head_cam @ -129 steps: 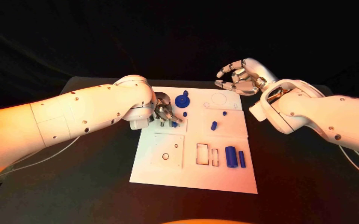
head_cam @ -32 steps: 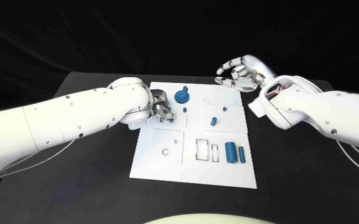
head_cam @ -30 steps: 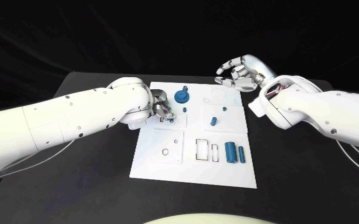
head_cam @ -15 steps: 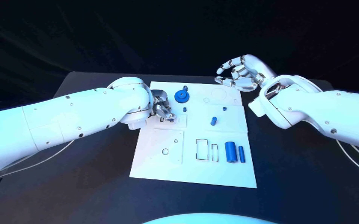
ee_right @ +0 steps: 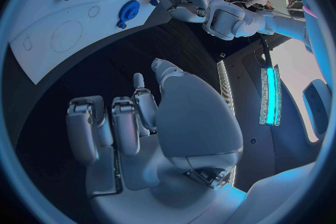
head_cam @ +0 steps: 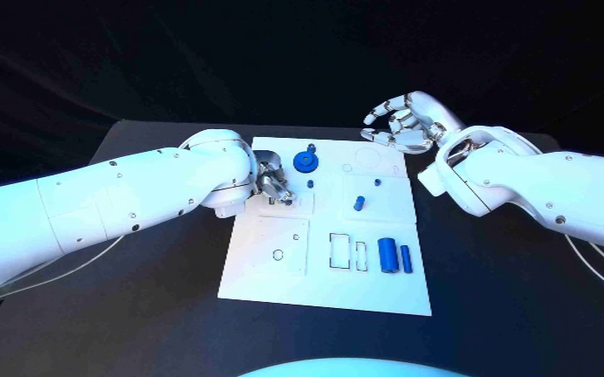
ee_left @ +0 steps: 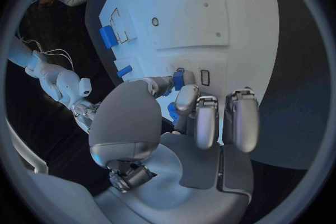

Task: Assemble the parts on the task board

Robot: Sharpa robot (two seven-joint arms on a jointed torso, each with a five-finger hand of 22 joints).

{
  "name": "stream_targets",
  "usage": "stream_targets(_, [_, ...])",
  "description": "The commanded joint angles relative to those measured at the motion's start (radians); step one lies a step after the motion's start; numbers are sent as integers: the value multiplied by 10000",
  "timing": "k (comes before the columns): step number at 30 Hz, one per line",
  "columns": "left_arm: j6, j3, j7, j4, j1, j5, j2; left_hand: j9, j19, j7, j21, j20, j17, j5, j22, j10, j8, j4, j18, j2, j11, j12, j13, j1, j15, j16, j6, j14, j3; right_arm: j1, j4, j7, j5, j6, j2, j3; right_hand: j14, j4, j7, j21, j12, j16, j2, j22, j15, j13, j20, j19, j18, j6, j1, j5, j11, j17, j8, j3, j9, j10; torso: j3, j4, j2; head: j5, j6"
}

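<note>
Black table: one matte dark surface; wide bare margins lie on both sides of the board and in front of it.
Task board: one flat white rectangular plate, lying lengthwise in the middle of the table, with raised square panels and several cut-outs, among them two upright rectangular slots and a small ring-shaped hole; its near part is bare.
Arms: two, smooth white shells; the left comes in low across the table to the board's left edge, the right stands off the board's far right corner.
Left hand: silver metal, over the board's left side; in the left wrist view its fingers are curled, and the thumb and a fingertip pinch a small blue part above the board beside a small rectangular slot.
Right hand: silver, lifted above the board's far right corner, fingers bent inward and apart, holding nothing; the right wrist view shows dark table under it.
Blue parts: about seven countable on the board.
Gear: one, round and toothed, standing at the far end just right of the left hand.
Cylinders: two, lying side by side near the right edge, the larger cylinder thick, the thinner cylinder just beside it.
Short peg: one, rounded, on the middle right panel.
Small pins: one pin just below the gear, another tiny pin well to its right.
</note>
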Motion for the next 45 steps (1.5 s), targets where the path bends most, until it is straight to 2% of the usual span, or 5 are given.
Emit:
stream_targets(1, [506,-50,-46,23,-70,33,11,124,69,-142,58,-5,2635,-60,704,91,67,-1547,-101,94,1,56,15,50,-77,36,96,1039,1462,-8,-5,41,-98,125,7,0,1003,-3,-24,-36,-65,-67,-80,2274,-74,431,-46,709,-4,63,-41,60,-2,2368,56,72,-13,-58,-2,2,2,10,-5])
stream_targets(25, [606,-49,-54,3,-76,23,25,120,68,-145,58,-10,2635,-68,704,113,87,-1581,-101,99,-4,81,39,66,-82,36,106,1039,1469,-18,-38,39,-97,138,28,0,1003,-3,-24,-36,-65,-67,-80,2274,-74,431,-46,709,-4,63,-41,60,-2,2368,56,72,-13,-58,2,-5,8,15,19])
stream_targets(30, [616,-49,-69,-10,-76,22,29,91,68,-158,59,-17,2635,-95,711,130,138,-1369,-102,113,-4,100,48,-219,-84,36,159,1039,1344,-18,-33,36,-97,135,22,0,1000,-2,-32,-42,-69,-72,-92,2270,-81,425,-51,706,-3,73,-93,65,-9,2358,69,90,-18,-57,5,-6,10,15,10])
stream_targets(35, [605,-49,-80,-30,-75,30,42,23,82,-200,66,-35,2635,-99,737,124,190,-967,-106,54,-34,112,44,-755,-107,36,246,1039,979,-18,-27,35,-97,134,17,0,1000,-2,-32,-42,-69,-72,-92,2270,-81,425,-51,706,-3,73,-93,65,-9,2358,69,90,-18,-57,3,-1,9,2,-11])
stream_targets(45, [667,-49,-89,-48,-74,54,62,-40,101,-235,76,-54,2635,-102,767,179,219,-781,-112,-57,-63,196,137,-1006,-133,36,324,1039,672,-18,-24,35,-97,134,18,0,1000,-2,-32,-42,-69,-72,-92,2270,-81,425,-51,706,-3,73,-93,65,-9,2358,69,90,-18,-57,3,-2,7,-10,-47])
